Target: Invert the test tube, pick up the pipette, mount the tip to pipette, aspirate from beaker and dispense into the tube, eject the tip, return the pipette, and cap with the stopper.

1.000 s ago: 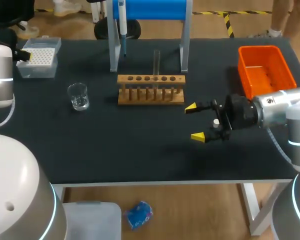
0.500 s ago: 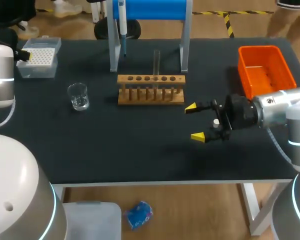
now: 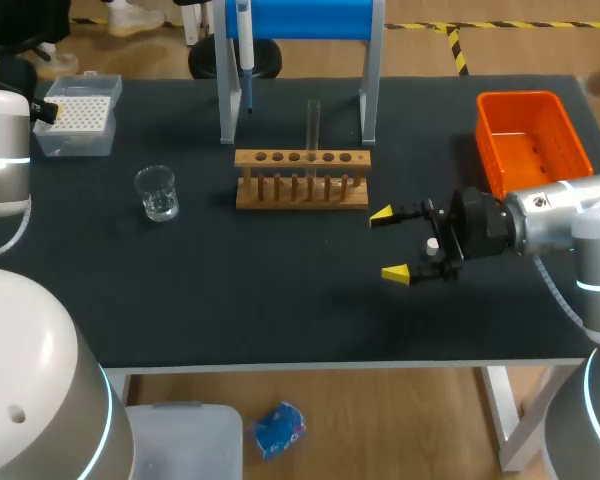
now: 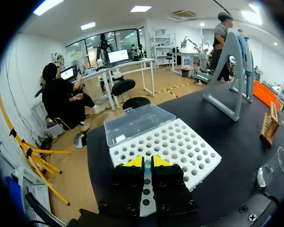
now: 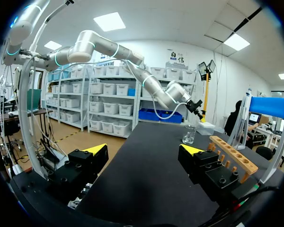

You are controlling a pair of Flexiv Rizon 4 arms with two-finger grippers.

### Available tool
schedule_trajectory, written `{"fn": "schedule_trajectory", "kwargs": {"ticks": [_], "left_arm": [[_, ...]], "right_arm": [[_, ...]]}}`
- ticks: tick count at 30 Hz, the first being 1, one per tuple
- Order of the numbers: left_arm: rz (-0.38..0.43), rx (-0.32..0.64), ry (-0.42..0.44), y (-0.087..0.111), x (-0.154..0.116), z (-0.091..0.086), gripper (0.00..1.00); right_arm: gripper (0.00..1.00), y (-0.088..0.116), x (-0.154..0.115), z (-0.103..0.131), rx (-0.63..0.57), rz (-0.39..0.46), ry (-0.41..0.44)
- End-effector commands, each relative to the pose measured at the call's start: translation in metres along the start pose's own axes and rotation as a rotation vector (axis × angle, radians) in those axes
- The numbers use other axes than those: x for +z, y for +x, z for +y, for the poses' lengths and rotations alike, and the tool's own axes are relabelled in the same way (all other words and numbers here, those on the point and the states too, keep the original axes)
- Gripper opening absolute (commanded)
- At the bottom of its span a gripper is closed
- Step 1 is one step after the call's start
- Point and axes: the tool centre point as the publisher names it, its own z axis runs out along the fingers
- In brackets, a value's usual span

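I am seeing a matt dark table, a rack of smooth bare wood, a clear glass beaker, a glossy orange plastic bin and a white plastic tip box.

blue-and-white pipette: top cut off, behind wooden tube rack | clear glass beaker: wholly in view, near rack

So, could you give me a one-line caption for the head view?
Right gripper open near the rack with its tube; left gripper at the tip box.

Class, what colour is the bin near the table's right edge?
Orange; the bin shows best in the head view.
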Motion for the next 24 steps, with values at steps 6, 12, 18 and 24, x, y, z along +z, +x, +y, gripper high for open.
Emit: {"fn": "schedule_trajectory", "kwargs": {"ticks": [6,12,18,24], "left_arm": [[0.001,-0.004,0.003,-0.001,0.002,-0.001,0.0],[0.0,-0.012,0.015,-0.002,-0.005,-0.005,0.0],[0.004,-0.015,0.025,-0.002,-0.011,-0.011,0.0],[0.003,-0.009,0.031,0.001,-0.018,-0.019,0.0]], "right_arm": [[1.0,0.001,0.0,0.0,-0.001,-0.003,0.001],[1.0,0.001,0.0,0.0,-0.001,-0.003,0.001],[1.0,0.001,0.0,0.0,-0.001,-0.003,0.001],[1.0,0.001,0.0,0.0,-0.001,-0.003,0.001]]}}
